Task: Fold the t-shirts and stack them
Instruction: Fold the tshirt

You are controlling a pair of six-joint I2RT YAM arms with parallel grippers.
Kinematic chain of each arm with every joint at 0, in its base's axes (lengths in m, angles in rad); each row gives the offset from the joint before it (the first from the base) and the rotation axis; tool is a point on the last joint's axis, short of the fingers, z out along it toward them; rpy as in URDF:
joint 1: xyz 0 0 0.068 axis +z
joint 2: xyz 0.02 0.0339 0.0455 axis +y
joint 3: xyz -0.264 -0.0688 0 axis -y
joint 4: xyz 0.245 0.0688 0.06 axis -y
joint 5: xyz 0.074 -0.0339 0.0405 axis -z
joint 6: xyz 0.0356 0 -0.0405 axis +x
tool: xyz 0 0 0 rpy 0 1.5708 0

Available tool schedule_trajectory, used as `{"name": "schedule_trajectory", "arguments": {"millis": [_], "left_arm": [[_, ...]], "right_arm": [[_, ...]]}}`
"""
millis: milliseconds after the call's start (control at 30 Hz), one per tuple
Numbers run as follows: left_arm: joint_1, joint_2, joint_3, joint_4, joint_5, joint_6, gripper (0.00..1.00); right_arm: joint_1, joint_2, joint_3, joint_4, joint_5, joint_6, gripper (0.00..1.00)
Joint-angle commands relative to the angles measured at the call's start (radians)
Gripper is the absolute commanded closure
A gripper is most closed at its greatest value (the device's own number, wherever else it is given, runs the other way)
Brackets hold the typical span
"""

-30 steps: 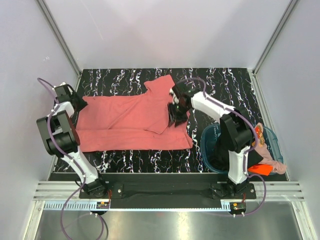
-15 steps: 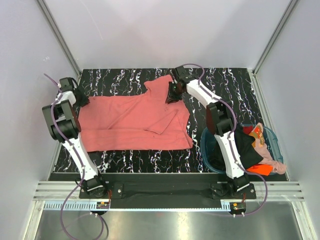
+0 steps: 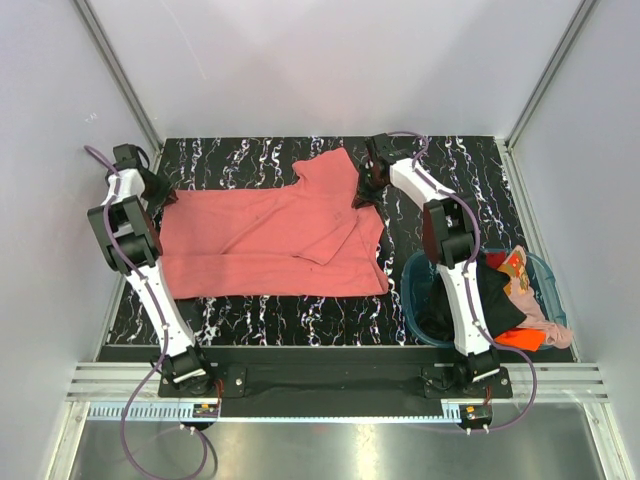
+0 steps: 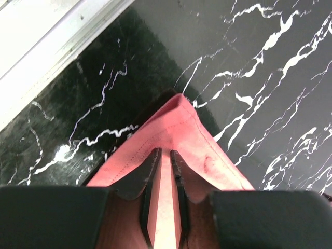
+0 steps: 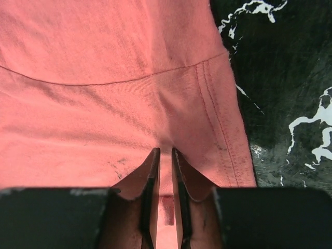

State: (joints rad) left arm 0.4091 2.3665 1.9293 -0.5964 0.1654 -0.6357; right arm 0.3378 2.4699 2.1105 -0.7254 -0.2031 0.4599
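At the lower right of the overhead view, the teal basket (image 3: 409, 295) holds a heap of waiting clothes: a black shirt (image 3: 488, 300), an orange garment (image 3: 520, 338) and a pale pink garment (image 3: 546, 322). Beyond it, the salmon-red shirt (image 3: 250, 245) lies spread across the middle of the dark marbled table (image 3: 450, 165). It is mostly flat, with one flap (image 3: 335, 240) turned in over its right half.

At the far edge, both arms reach the shirt's upper corners. The left gripper (image 4: 165, 152), at the upper left, has its fingers pinched together on the very tip of a hemmed corner. The right gripper (image 5: 165, 150), at the upper centre, is likewise closed on cloth just inside a stitched hem.

The step in hand looks like pulling the shirt straight and flat on the table. To do it well, both arms should pull together and stay low. They should hold the edge taut between them so it does not bunch, and lay it flat on the table. The left grip is shallow, so a sharp pull could slip it.
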Motion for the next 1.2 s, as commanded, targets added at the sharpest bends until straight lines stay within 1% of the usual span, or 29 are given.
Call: {"name": "schedule_trajectory", "arguments": {"millis": [0,100,133,167,233,267,333,367,433,467,533,567,600,633,667,700,733,767,800,833,867,900,933,1000,1033,1067,1167], "left_arm": [[0.013,0.066,0.036,-0.069,-0.036,0.021,0.8],[0.01,0.045,0.045,-0.059,-0.02,0.063,0.76],[0.008,0.034,0.039,-0.037,-0.004,0.076,0.7],[0.005,0.022,0.024,-0.028,0.003,0.093,0.68],[-0.004,-0.021,0.011,0.0,0.016,0.111,0.57],[-0.006,-0.036,0.002,0.004,0.034,0.125,0.51],[-0.015,-0.074,-0.012,0.02,0.06,0.125,0.45],[-0.024,-0.087,-0.022,0.021,0.075,0.125,0.4],[-0.032,-0.117,-0.039,0.024,0.082,0.12,0.36],[-0.036,-0.151,-0.049,0.024,0.082,0.123,0.34],[-0.055,-0.197,-0.085,0.023,0.075,0.126,0.33],[-0.061,-0.243,-0.102,0.023,0.074,0.125,0.33],[-0.076,-0.265,-0.134,0.018,0.075,0.122,0.33],[-0.084,-0.286,-0.154,0.012,0.075,0.116,0.33],[-0.108,-0.34,-0.177,0.003,0.068,0.114,0.34],[-0.122,-0.37,-0.241,-0.005,0.063,0.111,0.35],[-0.139,-0.41,-0.28,-0.006,0.062,0.102,0.35],[-0.177,-0.481,-0.32,0.001,0.057,0.099,0.36],[-0.197,-0.519,-0.369,0.01,0.056,0.1,0.36],[-0.219,-0.553,-0.444,0.017,0.048,0.109,0.37],[-0.257,-0.581,-0.484,0.018,0.037,0.113,0.37],[-0.275,-0.64,-0.516,0.015,0.037,0.116,0.38],[-0.292,-0.668,-0.586,0.004,0.034,0.119,0.38],[-0.34,-0.729,-0.645,0.0,0.04,0.123,0.39],[-0.354,-0.789,-0.68,-0.012,0.036,0.123,0.39],[-0.378,-0.818,-0.738,-0.01,0.042,0.123,0.39],[-0.398,-0.911,-0.822,-0.017,0.078,0.123,0.39]], "right_arm": [[-0.013,-0.002,-0.006,-0.043,0.056,-0.061,0.78],[-0.013,0.011,0.032,-0.068,0.031,-0.064,0.75],[-0.013,0.012,0.046,-0.077,0.027,-0.066,0.71],[-0.013,0.014,0.083,-0.086,0.021,-0.069,0.68],[-0.013,0.017,0.133,-0.126,0.016,-0.078,0.64],[-0.013,0.02,0.202,-0.146,0.011,-0.081,0.57],[-0.013,0.035,0.284,-0.224,0.01,-0.084,0.52],[-0.013,0.035,0.354,-0.274,0.005,-0.084,0.47],[-0.011,0.011,0.39,-0.321,0.004,-0.086,0.42],[-0.011,-0.008,0.378,-0.347,0.004,-0.089,0.37],[-0.011,-0.078,0.333,-0.364,-0.018,-0.092,0.34],[-0.011,-0.104,0.26,-0.368,-0.03,-0.092,0.34],[-0.01,-0.168,0.209,-0.359,-0.047,-0.089,0.33],[-0.011,-0.202,0.153,-0.341,-0.092,-0.083,0.33],[-0.007,-0.236,0.031,-0.292,-0.12,-0.073,0.33],[-0.006,-0.291,-0.024,-0.272,-0.142,-0.07,0.33],[-0.003,-0.317,-0.114,-0.255,-0.172,-0.067,0.33],[0.003,-0.34,-0.157,-0.214,-0.183,-0.063,0.32],[0.012,-0.389,-0.205,-0.185,-0.193,-0.055,0.31],[0.018,-0.408,-0.248,-0.152,-0.217,-0.046,0.31],[0.024,-0.425,-0.326,-0.091,-0.24,-0.012,0.3],[0.027,-0.445,-0.361,-0.06,-0.266,0.009,0.3],[0.038,-0.45,-0.419,-0.034,-0.31,0.034,0.3],[0.056,-0.466,-0.472,0.046,-0.337,0.086,0.3],[0.079,-0.466,-0.507,0.067,-0.349,0.1,0.3],[0.09,-0.468,-0.524,0.11,-0.357,0.132,0.29],[0.122,-0.454,-0.572,0.171,-0.374,0.189,0.3]]}}
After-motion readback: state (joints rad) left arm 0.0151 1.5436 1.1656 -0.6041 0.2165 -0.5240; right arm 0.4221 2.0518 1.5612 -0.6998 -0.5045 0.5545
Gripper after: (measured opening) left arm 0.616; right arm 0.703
